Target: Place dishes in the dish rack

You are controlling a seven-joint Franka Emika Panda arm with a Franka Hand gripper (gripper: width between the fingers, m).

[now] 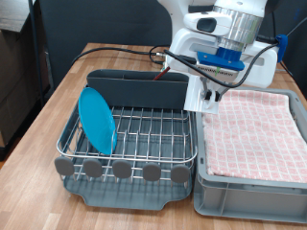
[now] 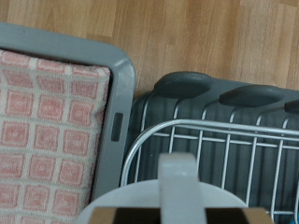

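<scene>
Beside the dish rack: your end effector (image 1: 207, 88) hangs just off the end of the dish rack (image 1: 129, 195) that faces the exterior view's right, level with the tall cutlery compartment (image 1: 134, 89).
End effector state: closed on the white mug (image 1: 203, 100), as far as you can judge. The mug hangs clear of the table (image 1: 58, 115) directly under the hand, though the fingers themselves are hard to make out.
Wrist view: the mug's pale round body (image 2: 149, 201) fills the near edge. Past it you see the rack's silver wire grid and dark-grey rim (image 2: 187, 93).
Blue plate: already in the dish rack. The blue plate (image 1: 97, 120) stands on edge in the wire grid, at the rack's end toward the exterior view's left.
Round tabs: a row of grey round tabs (image 1: 122, 170) runs along the rack's edge toward the exterior view's bottom.
Grey crate: the grey crate (image 1: 249, 192) sits just beside the rack on the exterior view's right, almost touching it.
Pink cloth: the pink checkered cloth (image 1: 251, 129) lies flat across the crate, next to the rack.
</scene>
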